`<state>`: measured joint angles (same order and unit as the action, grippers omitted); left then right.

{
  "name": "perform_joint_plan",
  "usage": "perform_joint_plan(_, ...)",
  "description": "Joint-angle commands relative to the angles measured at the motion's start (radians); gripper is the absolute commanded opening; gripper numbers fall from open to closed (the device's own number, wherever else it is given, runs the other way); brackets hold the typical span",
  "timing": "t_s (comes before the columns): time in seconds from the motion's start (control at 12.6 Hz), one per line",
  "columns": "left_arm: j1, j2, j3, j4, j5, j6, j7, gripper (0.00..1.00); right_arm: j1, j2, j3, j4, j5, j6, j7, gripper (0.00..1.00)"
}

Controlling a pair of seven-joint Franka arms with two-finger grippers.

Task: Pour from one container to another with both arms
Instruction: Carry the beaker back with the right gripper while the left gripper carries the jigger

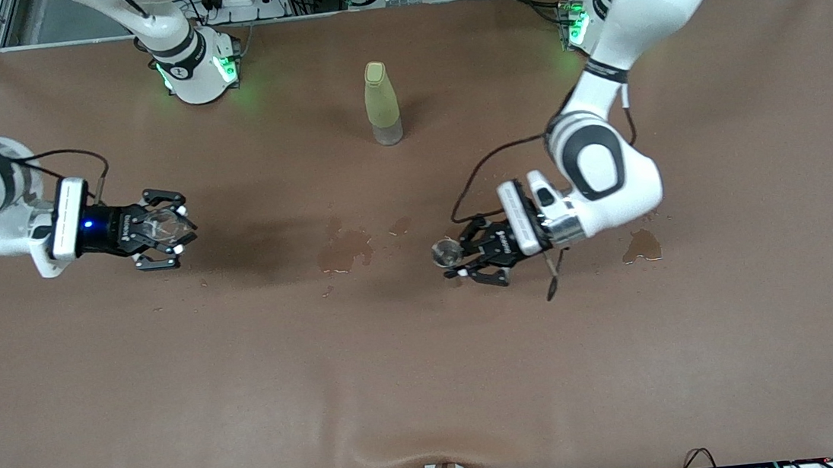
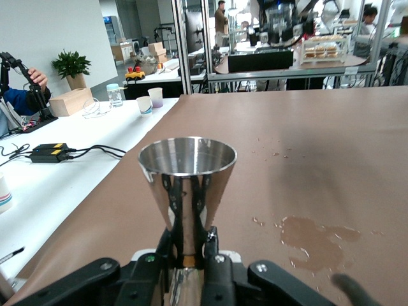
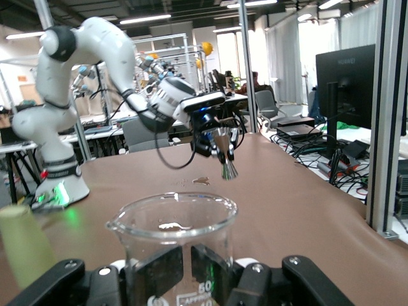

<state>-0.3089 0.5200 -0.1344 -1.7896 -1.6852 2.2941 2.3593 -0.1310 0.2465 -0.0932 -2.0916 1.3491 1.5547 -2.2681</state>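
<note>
The left gripper (image 1: 462, 258) is clamped on the silver metal cup (image 1: 447, 252), holding it in the air over the middle of the brown table (image 1: 431, 385), close to a cluster of wet stains (image 1: 345, 250). In the left wrist view the black fingers (image 2: 210, 245) pinch the narrow base of the cone-shaped cup (image 2: 187, 185), which stands upright with its round rim facing up. The right gripper (image 1: 170, 231) is closed around the glass cup (image 1: 160, 228) and holds it above the right arm's end of the table, well apart from the silver cup. In the right wrist view the clear cup (image 3: 172, 239) sits upright between the finger pads (image 3: 159, 271); it may hold a little liquid, though that is hard to judge through the glass. A yellow-green bottle (image 1: 382, 104) stands on the table between the two arm bases, farther from the front camera than both cups. Another wet patch (image 1: 641, 246) lies toward the left arm's end.
</note>
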Motion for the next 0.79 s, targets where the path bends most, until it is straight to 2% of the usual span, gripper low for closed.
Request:
perform_joint_plan(0.0, 0.098, -0.08, -0.01, -0.082, 0.076, -0.08, 0.006, 0.0, -0.076, 0.146, 0.017, 0.119, -0.065, -0.076, -0.155, 0.0)
perform_joint_plan(0.32, 0.261, -0.069, -0.01, -0.091, 0.148, -0.261, 0.052, 0.0, -0.151, 0.269, 0.017, 0.221, -0.177, -0.114, -0.278, 0.0)
perform_joint_plan(0.71, 0.437, -0.04, -0.01, -0.1, 0.197, -0.436, 0.147, 0.0, -0.164, 0.401, 0.017, 0.275, -0.192, -0.111, -0.421, 0.0)
